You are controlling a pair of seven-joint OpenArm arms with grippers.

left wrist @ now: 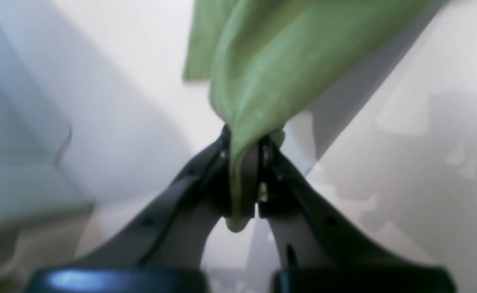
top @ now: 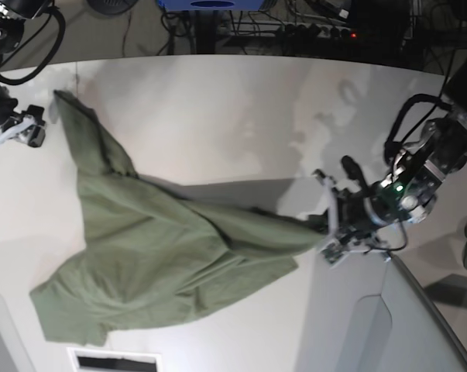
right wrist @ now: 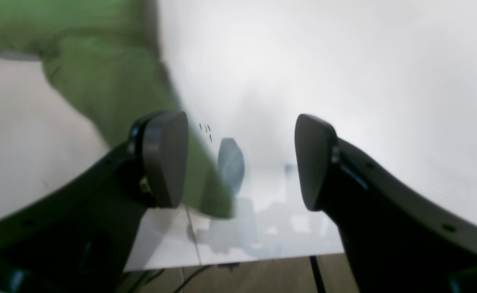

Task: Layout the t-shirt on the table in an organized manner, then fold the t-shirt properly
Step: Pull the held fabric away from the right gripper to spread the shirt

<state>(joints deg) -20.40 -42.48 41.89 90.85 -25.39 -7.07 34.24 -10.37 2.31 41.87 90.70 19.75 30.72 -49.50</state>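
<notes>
The olive-green t-shirt (top: 156,248) lies crumpled across the left half of the white table (top: 241,116). One point of it is drawn out to the right. My left gripper (top: 326,232) is shut on that point, and in the left wrist view the fabric (left wrist: 271,61) is pinched between the closed fingers (left wrist: 246,142). My right gripper (top: 32,130) is at the table's far left, beside the shirt's upper corner (top: 63,101). In the right wrist view it (right wrist: 238,162) stands open, and a green edge (right wrist: 100,81) runs past the left finger and partly into the gap.
A grey-white angled panel (top: 372,325) sits at the lower right, close under the left arm. The table's edge (right wrist: 242,260) shows below the right gripper, with floor and cables beyond it. More cables and equipment (top: 310,23) lie past the table's far edge.
</notes>
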